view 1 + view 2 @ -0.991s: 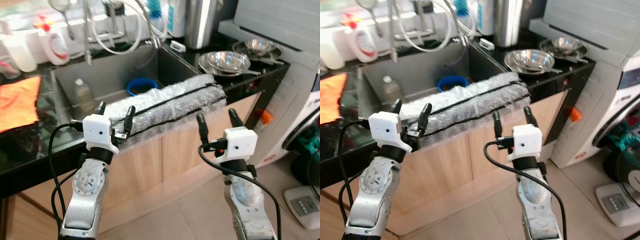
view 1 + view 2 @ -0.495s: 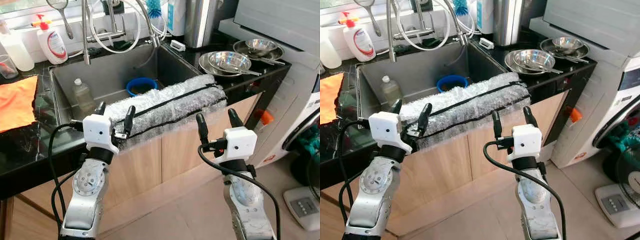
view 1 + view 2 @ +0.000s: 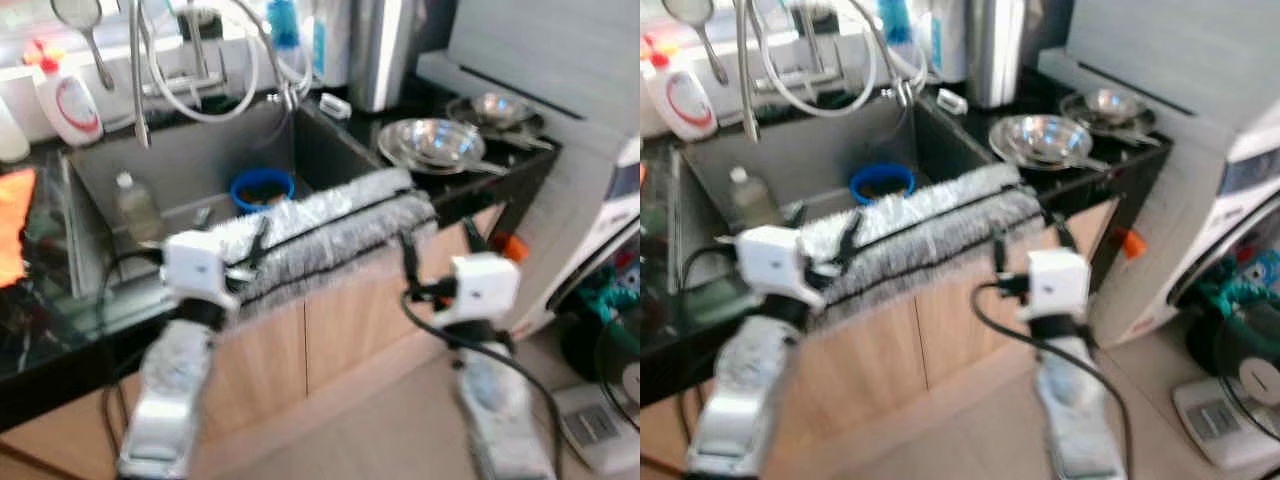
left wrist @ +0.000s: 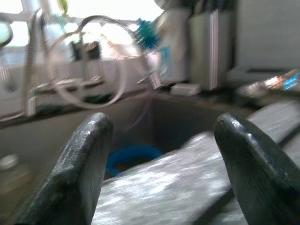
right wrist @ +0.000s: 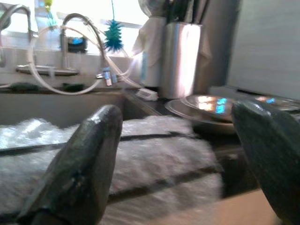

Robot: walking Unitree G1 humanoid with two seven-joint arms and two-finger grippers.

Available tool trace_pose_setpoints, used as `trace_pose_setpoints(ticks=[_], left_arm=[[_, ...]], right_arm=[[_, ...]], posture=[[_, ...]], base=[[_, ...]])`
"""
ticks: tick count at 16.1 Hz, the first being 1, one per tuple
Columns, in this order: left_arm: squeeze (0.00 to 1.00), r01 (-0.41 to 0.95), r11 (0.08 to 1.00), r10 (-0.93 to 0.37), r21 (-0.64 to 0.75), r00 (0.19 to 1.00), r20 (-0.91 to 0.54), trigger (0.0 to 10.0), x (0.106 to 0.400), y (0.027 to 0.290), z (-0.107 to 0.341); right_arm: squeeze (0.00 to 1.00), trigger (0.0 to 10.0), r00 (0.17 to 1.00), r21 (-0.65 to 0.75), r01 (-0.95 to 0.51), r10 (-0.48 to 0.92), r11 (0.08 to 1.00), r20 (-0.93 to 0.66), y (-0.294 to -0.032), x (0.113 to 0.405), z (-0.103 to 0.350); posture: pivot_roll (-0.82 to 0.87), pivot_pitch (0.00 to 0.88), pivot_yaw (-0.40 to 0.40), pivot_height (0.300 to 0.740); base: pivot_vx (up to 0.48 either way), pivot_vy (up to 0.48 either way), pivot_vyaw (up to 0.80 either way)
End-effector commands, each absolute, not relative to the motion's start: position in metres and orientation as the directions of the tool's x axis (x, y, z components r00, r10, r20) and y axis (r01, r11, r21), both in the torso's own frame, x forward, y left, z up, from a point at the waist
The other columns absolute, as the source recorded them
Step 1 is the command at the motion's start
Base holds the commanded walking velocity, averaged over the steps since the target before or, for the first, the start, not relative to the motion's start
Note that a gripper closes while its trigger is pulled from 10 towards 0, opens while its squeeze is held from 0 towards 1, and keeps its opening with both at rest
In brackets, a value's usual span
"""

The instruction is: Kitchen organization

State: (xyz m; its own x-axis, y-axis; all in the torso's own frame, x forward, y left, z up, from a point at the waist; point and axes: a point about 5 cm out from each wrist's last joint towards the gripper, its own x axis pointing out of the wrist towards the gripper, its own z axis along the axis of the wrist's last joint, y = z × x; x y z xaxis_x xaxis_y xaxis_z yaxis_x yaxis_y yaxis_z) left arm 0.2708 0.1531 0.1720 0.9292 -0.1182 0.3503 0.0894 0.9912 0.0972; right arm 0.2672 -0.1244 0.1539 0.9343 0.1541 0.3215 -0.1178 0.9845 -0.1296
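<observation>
The robot is standing before a kitchen counter [image 3: 40, 350], both arms raised, and the head views are blurring, so fine detail is hard to read. A long roll of bubble wrap [image 3: 330, 225] bound with black bands is lying along the front edge of the sink [image 3: 180, 165], probably parked there because the ledge carries its length while nothing is holding it. The left gripper [image 3: 232, 232] is hovering at the roll's left end with its fingers spread apart; in the left wrist view the two fingertips [image 4: 82, 159] are framing the wrap with a clear gap between them, clamped on nothing. The right gripper [image 3: 438, 245] is waiting just in front of the roll's right end, below the counter edge, its fingers likewise apart and empty. Inside the sink a blue bowl [image 3: 262, 186] and a plastic bottle [image 3: 133, 205] are sitting, and steel bowls [image 3: 430, 143] are resting on the counter to the right. My judgement is that the grasp is not yet made and both grippers are still moving.
</observation>
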Motion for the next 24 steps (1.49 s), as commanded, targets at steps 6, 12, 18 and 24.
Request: trace_pose_setpoints(ticks=[6, 12, 18, 24], left_arm=[[0.0, 0.097, 0.99, -0.128, 0.1, 0.922, 0.365, 10.0, 0.271, 0.15, 0.175], [0.0, 0.094, 0.99, -0.125, 0.101, 0.922, 0.366, 10.0, 0.271, 0.151, 0.174], [0.0, 0.076, 0.993, -0.107, 0.095, 0.921, 0.376, 10.0, 0.272, 0.152, 0.175], [0.0, 0.067, 0.993, -0.098, 0.093, 0.92, 0.38, 10.0, 0.271, 0.153, 0.176]], right_arm=[[0.0, 10.0, 0.937, -0.136, -0.1, 0.14, 0.986, 0.321, -0.131, 0.266, 0.153], [0.0, 10.0, 0.935, -0.145, -0.124, 0.164, 0.982, 0.313, -0.129, 0.266, 0.151], [0.0, 10.0, 0.934, -0.146, -0.151, 0.19, 0.978, 0.303, -0.127, 0.266, 0.151], [0.0, 10.0, 0.918, -0.137, -0.252, 0.281, 0.958, 0.28, -0.119, 0.263, 0.15]], posture=[[-0.03, 0.0, 0.022, 0.74], [-0.03, 0.0, 0.021, 0.74], [-0.03, 0.0, 0.02, 0.74], [-0.03, 0.0, 0.021, 0.74]], base=[[0.307, 0.0, 0.0], [0.309, 0.0, 0.0], [0.153, 0.0, 0.0], [0.0, 0.0, 0.0]])
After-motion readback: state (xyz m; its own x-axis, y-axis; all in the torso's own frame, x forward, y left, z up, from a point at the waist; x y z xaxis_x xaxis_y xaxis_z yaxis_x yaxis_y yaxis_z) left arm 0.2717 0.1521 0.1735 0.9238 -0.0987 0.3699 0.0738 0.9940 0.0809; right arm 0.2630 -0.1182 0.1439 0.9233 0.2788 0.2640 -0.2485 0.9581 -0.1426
